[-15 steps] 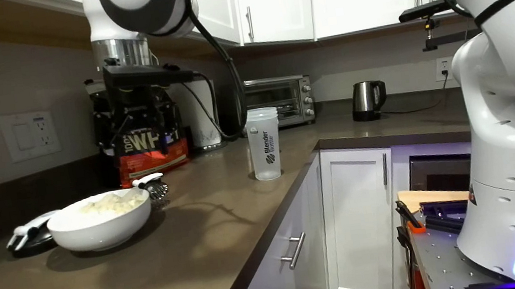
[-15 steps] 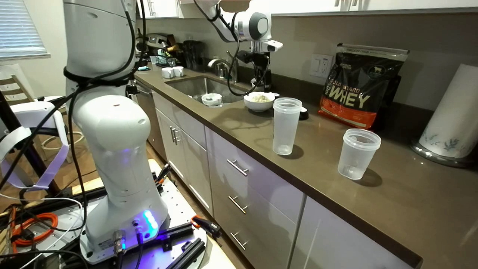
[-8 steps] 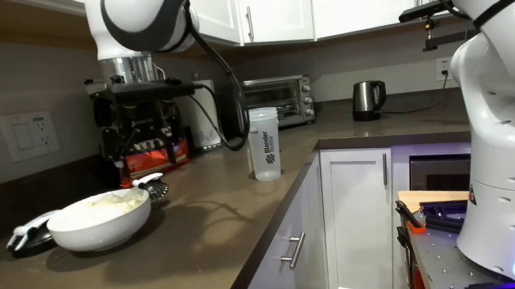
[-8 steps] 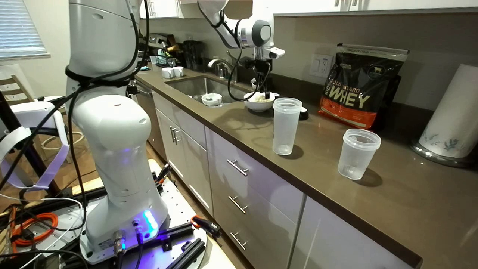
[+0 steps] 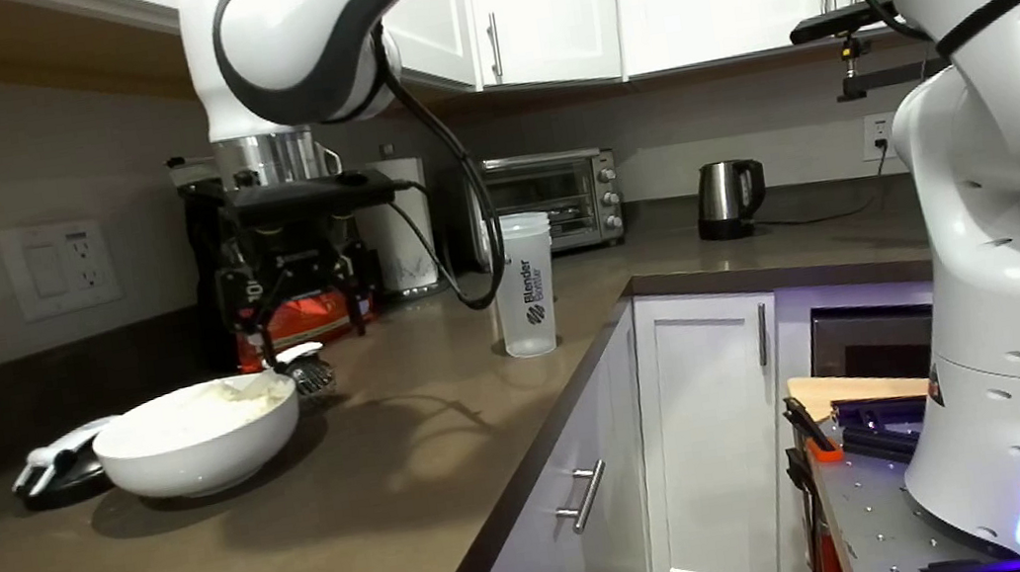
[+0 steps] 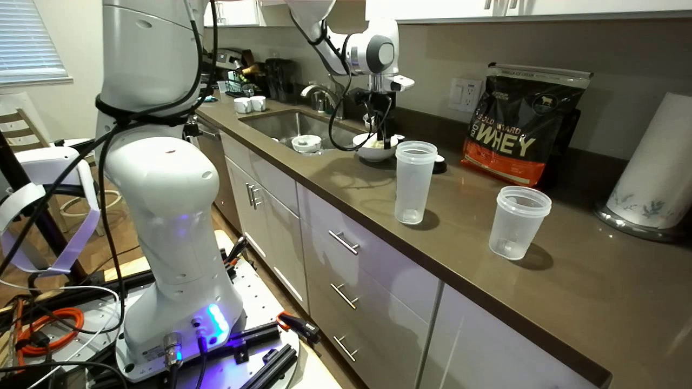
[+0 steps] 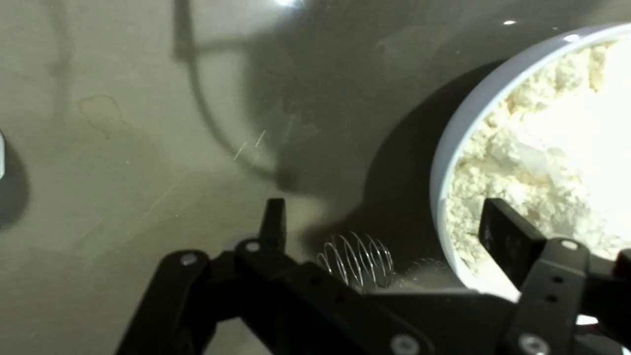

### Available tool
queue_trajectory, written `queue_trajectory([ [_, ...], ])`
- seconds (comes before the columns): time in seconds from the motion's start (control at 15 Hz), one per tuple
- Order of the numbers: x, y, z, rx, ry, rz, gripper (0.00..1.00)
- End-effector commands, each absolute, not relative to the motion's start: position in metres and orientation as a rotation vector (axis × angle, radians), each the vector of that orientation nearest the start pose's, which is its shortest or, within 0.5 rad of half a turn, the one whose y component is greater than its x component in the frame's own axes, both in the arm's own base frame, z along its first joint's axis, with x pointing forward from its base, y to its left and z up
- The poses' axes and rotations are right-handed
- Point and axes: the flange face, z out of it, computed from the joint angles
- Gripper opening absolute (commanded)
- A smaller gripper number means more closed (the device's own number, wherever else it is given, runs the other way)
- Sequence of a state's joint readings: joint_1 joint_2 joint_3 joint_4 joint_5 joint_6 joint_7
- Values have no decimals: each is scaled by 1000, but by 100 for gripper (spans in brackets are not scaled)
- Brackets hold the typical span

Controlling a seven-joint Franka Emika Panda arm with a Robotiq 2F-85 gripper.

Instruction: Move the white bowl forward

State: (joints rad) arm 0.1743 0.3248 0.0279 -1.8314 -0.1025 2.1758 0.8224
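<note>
The white bowl (image 5: 200, 459), glossy and holding a pale crumbly food, stands upright on the counter. It also shows in an exterior view (image 6: 372, 155) and at the right of the wrist view (image 7: 446, 167). My gripper (image 5: 315, 341) is open and points down at the bowl's edge, also in the wrist view (image 7: 387, 212). In the wrist view one finger is over the food inside the rim and the other is outside, over the counter. The rim lies between the fingers. The fingertips do not reach below the rim. Nothing is held.
A wire whisk ball (image 7: 357, 261) lies beside the bowl, under the gripper. A black-and-white lid (image 5: 68, 463) lies behind the bowl. A clear shaker bottle (image 5: 525, 284), a second clear cup (image 6: 520, 222) and a whey bag (image 6: 524, 127) stand on the counter. The sink (image 6: 270, 121) is nearby.
My gripper has come down towards the bowl's edge and shifted slightly away from the bowl's middle. It stays open. The bowl has not moved.
</note>
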Motion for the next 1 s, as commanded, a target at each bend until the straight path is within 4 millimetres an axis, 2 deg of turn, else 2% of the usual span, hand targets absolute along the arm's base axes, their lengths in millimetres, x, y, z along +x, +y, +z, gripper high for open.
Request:
queue_trajectory([
  [0.0, 620, 125, 347, -3065, 944, -96, 100],
  [0.47, 618, 126, 330, -3077, 962, -51, 100],
  [0.93, 614, 126, 332, -3089, 963, -49, 100],
])
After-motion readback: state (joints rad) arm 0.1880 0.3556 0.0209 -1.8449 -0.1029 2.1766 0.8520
